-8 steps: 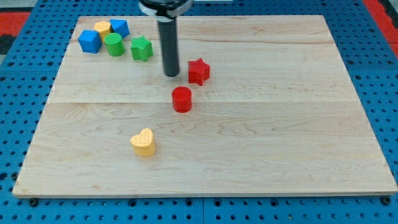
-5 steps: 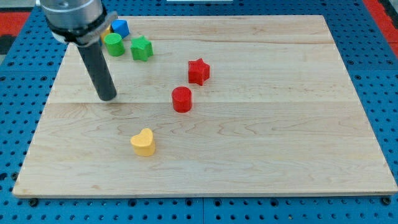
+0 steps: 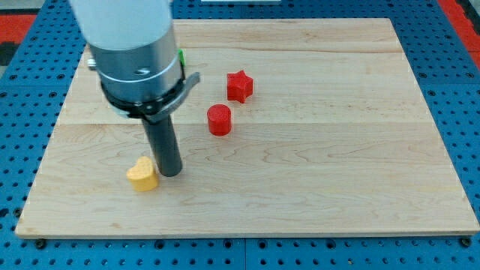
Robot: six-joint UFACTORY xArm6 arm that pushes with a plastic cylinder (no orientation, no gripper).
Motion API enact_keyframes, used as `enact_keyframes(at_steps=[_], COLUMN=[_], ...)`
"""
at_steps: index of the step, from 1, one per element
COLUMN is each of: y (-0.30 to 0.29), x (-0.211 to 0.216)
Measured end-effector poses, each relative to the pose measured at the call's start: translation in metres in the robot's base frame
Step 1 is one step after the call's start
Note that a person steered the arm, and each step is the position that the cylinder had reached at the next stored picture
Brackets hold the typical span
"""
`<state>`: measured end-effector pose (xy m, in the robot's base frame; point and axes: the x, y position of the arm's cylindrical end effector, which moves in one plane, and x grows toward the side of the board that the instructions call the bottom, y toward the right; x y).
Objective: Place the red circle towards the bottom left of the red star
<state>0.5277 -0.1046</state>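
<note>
The red circle sits on the wooden board, just below and left of the red star, a small gap apart. My tip is down at the board's lower left, well left and below the red circle. It touches the right side of the yellow heart. The arm's wide grey body hides the upper left of the board.
A sliver of a green block shows beside the arm body at the upper left; the other blocks there are hidden. A blue perforated table surrounds the board.
My tip swept from beside the red star to the left, then down to the yellow heart, which has slid left and slightly down. The red circle and red star have not moved.
</note>
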Motion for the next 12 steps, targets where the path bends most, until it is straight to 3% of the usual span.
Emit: enact_keyframes(at_steps=[1, 2, 3, 4, 5, 6, 7, 8, 9, 11, 12], y=[0.001, 0.110, 0.143, 0.133, 0.079, 0.069, 0.123, 0.088, 0.121, 0.025, 0.087], x=[0.000, -0.004, -0.053, -0.097, -0.113, -0.109, -0.098, -0.097, -0.074, -0.075, -0.048])
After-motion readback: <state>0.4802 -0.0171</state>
